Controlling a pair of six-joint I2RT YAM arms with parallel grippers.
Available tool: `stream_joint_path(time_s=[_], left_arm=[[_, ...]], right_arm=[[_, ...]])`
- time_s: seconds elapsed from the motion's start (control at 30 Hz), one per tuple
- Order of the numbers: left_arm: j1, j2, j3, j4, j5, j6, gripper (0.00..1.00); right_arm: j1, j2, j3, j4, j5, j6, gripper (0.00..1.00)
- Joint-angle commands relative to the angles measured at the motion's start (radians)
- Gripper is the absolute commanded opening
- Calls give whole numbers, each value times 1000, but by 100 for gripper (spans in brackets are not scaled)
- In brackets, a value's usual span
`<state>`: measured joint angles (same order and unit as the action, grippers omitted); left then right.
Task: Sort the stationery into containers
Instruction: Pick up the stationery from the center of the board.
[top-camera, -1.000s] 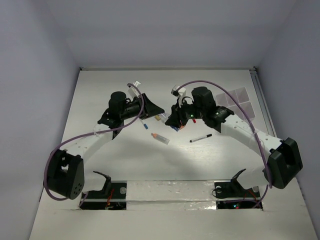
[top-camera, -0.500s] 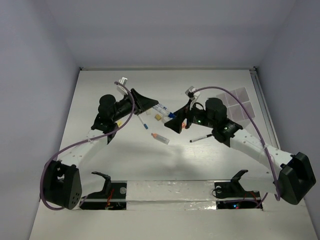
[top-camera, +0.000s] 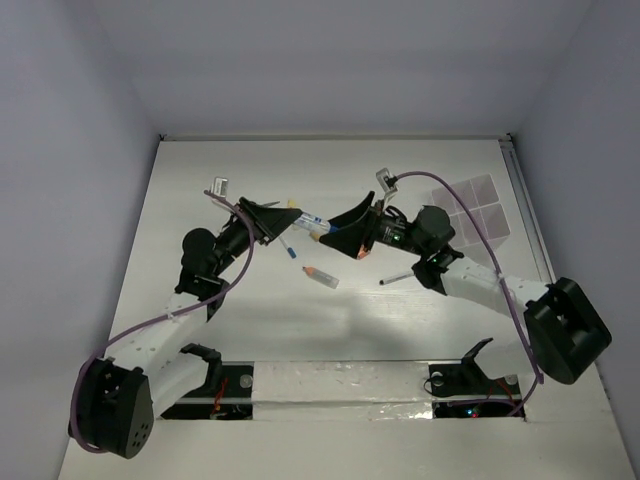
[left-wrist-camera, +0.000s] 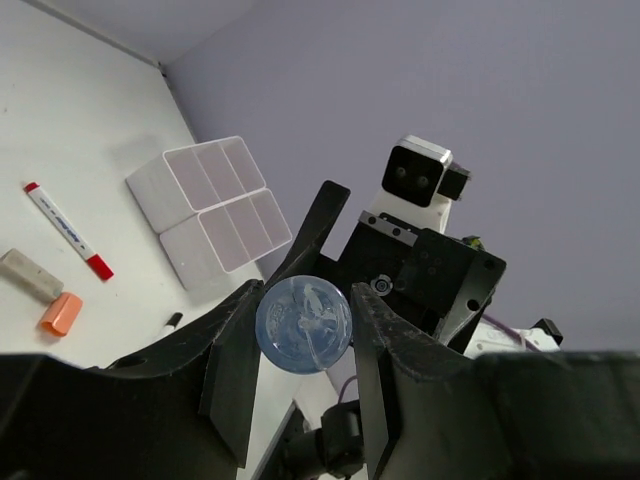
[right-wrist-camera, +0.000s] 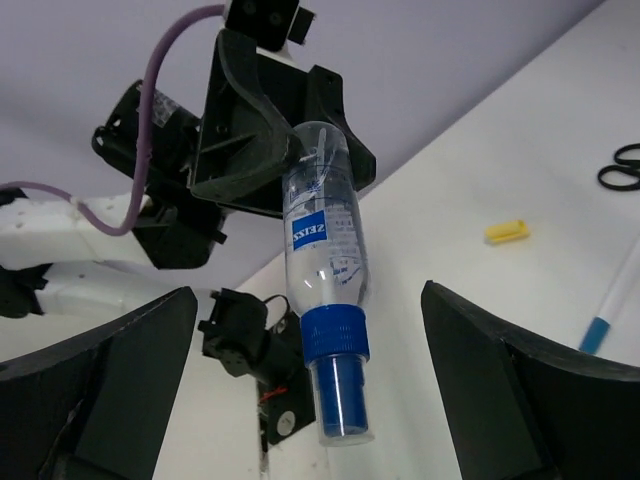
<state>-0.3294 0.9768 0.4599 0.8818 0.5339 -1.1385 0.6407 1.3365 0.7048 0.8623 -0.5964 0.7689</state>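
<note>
My left gripper (left-wrist-camera: 300, 312) is shut on the base of a small clear spray bottle (right-wrist-camera: 322, 230) with a blue cap (right-wrist-camera: 334, 345). It holds the bottle up off the table (top-camera: 200, 190), pointing at the right arm. My right gripper (right-wrist-camera: 310, 300) is open, its wide-spread fingers (right-wrist-camera: 130, 385) to either side of the cap end without touching it. From above, the bottle (top-camera: 308, 217) bridges the left gripper (top-camera: 272, 216) and right gripper (top-camera: 345, 232). The white divided container (top-camera: 470, 205) sits at the back right, also seen as the container (left-wrist-camera: 210, 210) in the left wrist view.
On the table lie an orange-tipped crayon (top-camera: 322, 276), a black marker (top-camera: 401, 276) and a blue-tipped pen (top-camera: 287, 247). The left wrist view shows a red-capped pen (left-wrist-camera: 68, 230), an eraser block (left-wrist-camera: 30, 275) and an orange cap (left-wrist-camera: 62, 313). Scissors (right-wrist-camera: 625, 168) and a yellow eraser (right-wrist-camera: 506, 231) show under the right wrist.
The right gripper has opened and let go of the bottle. The left arm has drawn back to the left, carrying the bottle, and the two grippers now stand further apart.
</note>
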Motion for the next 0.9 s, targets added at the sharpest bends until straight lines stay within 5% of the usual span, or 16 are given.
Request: stream_joint_path(time_s=[0.0, 0.43, 0.53, 0.87], left_arm=[[6, -64, -21, 169, -67, -40, 0], [-3, -125, -41, 227, -112, -20, 0], [-13, -121, -40, 232, -110, -3, 0], [-31, -141, -53, 203, -164, 45, 0]], right_arm=[[3, 41, 50, 264, -46, 113, 99], [22, 121, 85, 353, -23, 167, 79], [31, 133, 111, 359, -37, 170, 67], [60, 136, 174, 276, -34, 116, 61]])
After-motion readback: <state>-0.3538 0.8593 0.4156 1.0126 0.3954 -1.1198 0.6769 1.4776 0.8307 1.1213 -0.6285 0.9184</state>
